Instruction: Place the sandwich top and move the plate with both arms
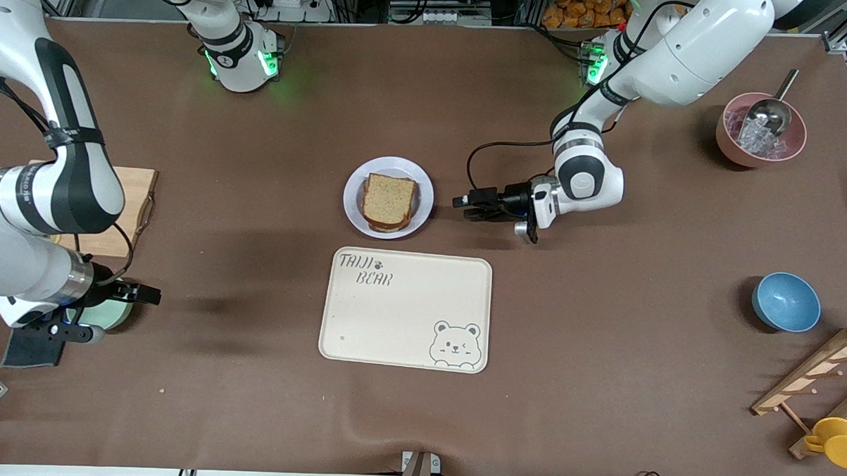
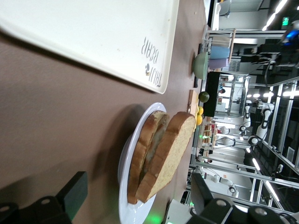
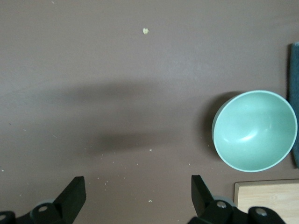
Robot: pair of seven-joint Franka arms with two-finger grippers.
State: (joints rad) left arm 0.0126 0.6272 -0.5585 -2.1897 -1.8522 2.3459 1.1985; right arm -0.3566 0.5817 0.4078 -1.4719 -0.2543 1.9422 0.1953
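Sandwich top [image 1: 389,198] sits on the stacked sandwich on the plate [image 1: 354,214], which is on the table [image 1: 602,357] just farther from the front camera than the cream bear tray [image 1: 392,314]. Left gripper [image 1: 469,206] is low beside the plate toward the left arm's end, fingers [image 2: 74,193] apart, nothing held. Right gripper [image 1: 129,292] moves over the right arm's end of the table near a mint bowl [image 3: 256,129] and wooden board [image 1: 125,206], fingers [image 3: 74,195] apart, empty.
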